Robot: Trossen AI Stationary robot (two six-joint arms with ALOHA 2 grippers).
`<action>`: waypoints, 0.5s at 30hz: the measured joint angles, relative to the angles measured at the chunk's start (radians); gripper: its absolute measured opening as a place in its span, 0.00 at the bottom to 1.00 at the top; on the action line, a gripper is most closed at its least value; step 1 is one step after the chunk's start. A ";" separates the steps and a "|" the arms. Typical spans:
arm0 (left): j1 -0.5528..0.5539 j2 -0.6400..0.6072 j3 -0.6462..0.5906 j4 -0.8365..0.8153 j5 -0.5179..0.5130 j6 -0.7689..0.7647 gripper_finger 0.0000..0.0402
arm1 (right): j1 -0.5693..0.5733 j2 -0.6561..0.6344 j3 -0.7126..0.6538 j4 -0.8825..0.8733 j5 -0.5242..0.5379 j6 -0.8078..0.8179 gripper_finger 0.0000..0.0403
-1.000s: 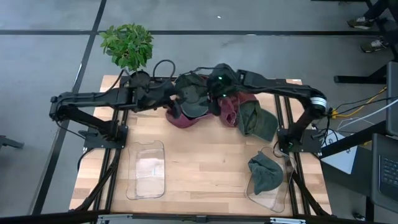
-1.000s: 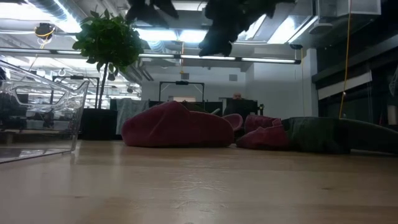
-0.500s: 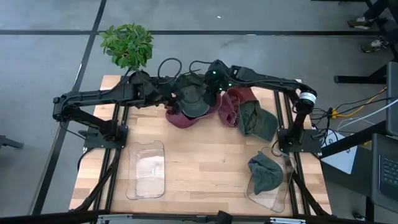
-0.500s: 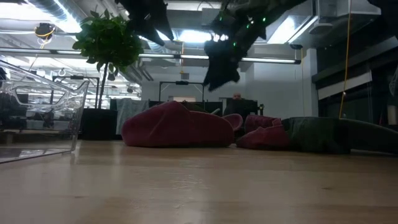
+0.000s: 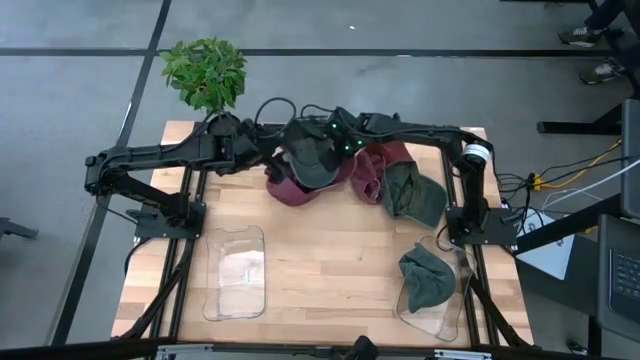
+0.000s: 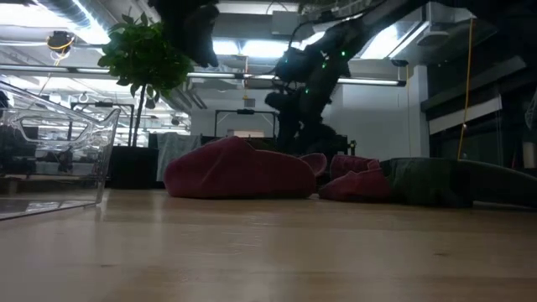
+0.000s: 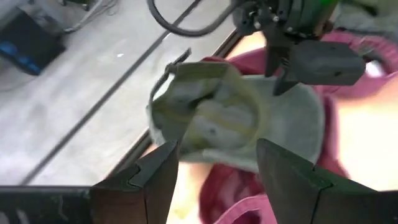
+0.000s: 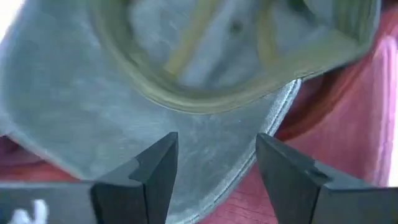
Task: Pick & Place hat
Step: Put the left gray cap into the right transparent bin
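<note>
High view, table: I see my big wooden table (image 5: 330,260) from above, with both arms reaching over its far side.
Left arm: it comes in from the left. My left gripper (image 5: 272,158) is up by the far edge, near the plant (image 5: 206,72), just beside the hat.
Right arm: it comes from the right, along the far edge. My right gripper (image 5: 332,150) is right over the hat.
Red hats: a red pile (image 5: 340,180) lies at the far middle of the table, under the hat.
Hat: the gray-green cap (image 5: 308,160) lies upside down on top of the red pile, between my two grippers. I can see inside it in the left wrist view (image 7: 236,118).
Other green hats: one dark green hat (image 5: 412,195) lies to the right of the red pile. Another (image 5: 426,278) sits in the clear tray (image 5: 455,318) at the near right.
Empty tray: a second clear tray (image 5: 238,272) is at the near left.
Left fingers: wide apart, with nothing in them (image 7: 143,180).
Right fingers: wide apart too, right above the brim, not holding it (image 8: 149,171).
</note>
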 joint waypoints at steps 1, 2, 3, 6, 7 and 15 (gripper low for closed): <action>0.000 0.000 0.000 -0.007 -0.013 0.009 0.52 | 0.000 0.006 0.000 0.003 0.001 0.016 0.53; 0.000 0.000 0.000 -0.014 -0.021 0.017 0.52 | -0.001 0.008 0.000 0.006 0.000 0.033 0.53; 0.000 0.000 0.000 -0.019 -0.027 0.025 0.52 | -0.002 0.010 0.000 0.005 -0.001 0.052 0.53; 0.000 0.000 0.000 -0.026 -0.050 0.057 0.52 | -0.002 0.020 0.000 -0.010 0.000 0.083 0.52; 0.000 0.000 0.000 -0.026 -0.064 0.069 0.52 | -0.002 0.022 0.000 -0.015 0.008 0.085 0.51; 0.000 0.000 0.000 -0.030 -0.128 0.095 0.52 | -0.028 0.013 0.055 -0.072 0.058 0.081 0.44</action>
